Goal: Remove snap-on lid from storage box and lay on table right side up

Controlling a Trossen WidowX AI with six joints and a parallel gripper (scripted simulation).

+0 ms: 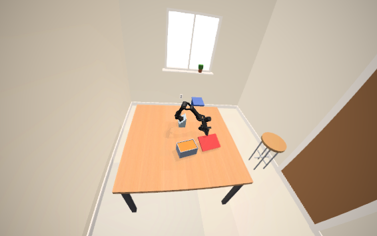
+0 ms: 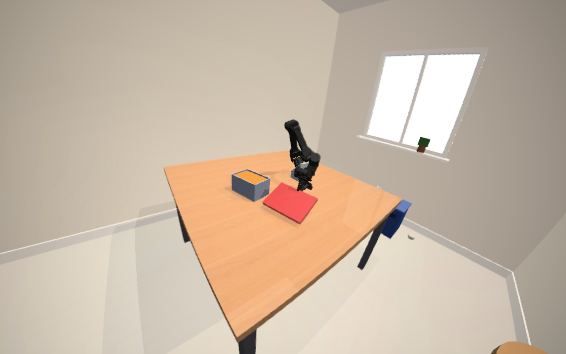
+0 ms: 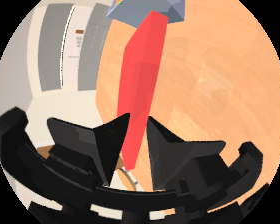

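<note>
The red lid (image 1: 210, 143) (image 2: 290, 202) (image 3: 138, 85) lies nearly level, very low over the table (image 1: 146, 160) (image 2: 249, 250) beside the box. A thin shadow shows along its edge in the exterior view; I cannot tell whether all of it touches the table. My gripper (image 1: 207, 134) (image 2: 301, 189) (image 3: 138, 117) is shut on the lid's edge on the arm's side. The grey storage box (image 1: 187, 153) (image 2: 245, 190) (image 3: 176, 12) stands upright and uncovered, with an orange surface (image 1: 187, 145) (image 2: 251, 177) inside its rim. The lid's underside is hidden in the top and exterior views.
The arm's grey base block (image 1: 182, 123) stands towards the table's back. The box is close to the lid's left side in the top view. A round stool (image 1: 274, 142) stands on the floor at the right, and a blue bin (image 1: 197, 101) (image 2: 394, 223) stands behind the table.
</note>
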